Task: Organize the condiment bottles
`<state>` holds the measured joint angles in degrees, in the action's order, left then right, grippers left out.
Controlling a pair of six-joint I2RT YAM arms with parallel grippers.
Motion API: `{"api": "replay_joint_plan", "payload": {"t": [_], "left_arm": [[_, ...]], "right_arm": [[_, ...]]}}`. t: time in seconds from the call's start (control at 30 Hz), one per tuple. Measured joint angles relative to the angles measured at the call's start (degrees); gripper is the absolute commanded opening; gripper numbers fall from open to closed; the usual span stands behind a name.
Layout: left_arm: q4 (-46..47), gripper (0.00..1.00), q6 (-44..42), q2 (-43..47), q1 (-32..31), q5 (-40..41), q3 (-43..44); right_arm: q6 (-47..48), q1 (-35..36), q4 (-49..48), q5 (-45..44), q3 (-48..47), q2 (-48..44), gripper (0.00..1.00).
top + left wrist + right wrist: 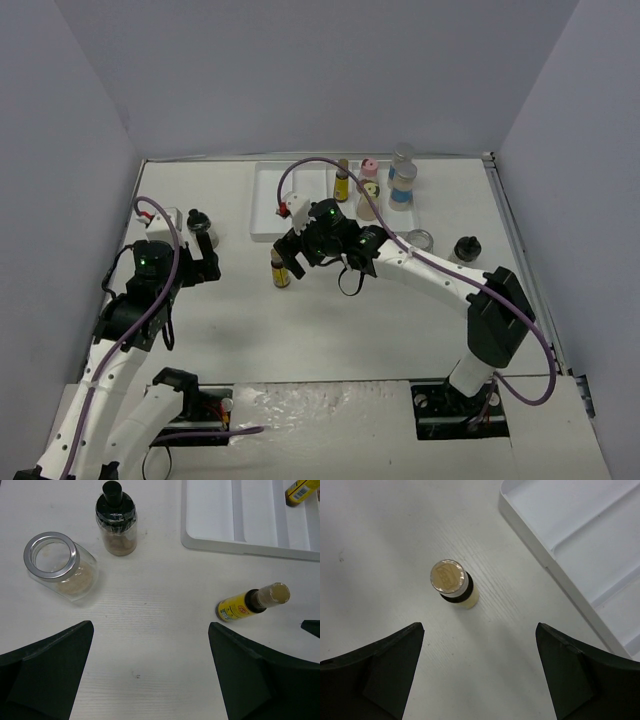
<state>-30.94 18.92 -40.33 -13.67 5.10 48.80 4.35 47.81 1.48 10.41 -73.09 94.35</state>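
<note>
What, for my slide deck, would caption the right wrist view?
Open right gripper hovering over an upright tan-capped bottle standing just outside the white tray.

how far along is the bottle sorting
Done: several bottles, including the pink-capped one, stand in the white tray. In hand: nothing gripped; the right end effector hangs open over the amber bottle on the table. Left: that bottle, the black-capped jar and clear powder jar at left, and two others right of the tray.

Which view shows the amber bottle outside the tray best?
Left wrist: the amber bottle shows its side, with yellow label and tan cap. Right wrist sees mostly the cap from above; top external shows it small.
</note>
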Motion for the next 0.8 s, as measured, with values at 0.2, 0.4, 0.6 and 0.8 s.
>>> {"api": "replay_joint_plan", "payload": {"t": [0.2,0.4,0.6,0.8], "left_arm": [[0.16,0.97,0.02,0.29,0.2,0.33,-0.32],[0.2,0.97,0.08,-0.13,0.24,0.33,-0.7],[0.23,0.97,0.2,-0.16,0.24,0.3,-0.71],[0.24,0.97,0.21,-0.22,0.29,0.3,-0.7]], "right_arm": [[1.1,2.38,-4.8,0.96,0.31,2.49,0.88],[1.6,2.91,-7.4,1.89,-0.61,8.75,0.79],[1.77,2.91,-8.79,2.01,-1.08,12.23,0.51],[1.8,2.91,-10.54,1.68,-1.6,12.31,0.11]]}}
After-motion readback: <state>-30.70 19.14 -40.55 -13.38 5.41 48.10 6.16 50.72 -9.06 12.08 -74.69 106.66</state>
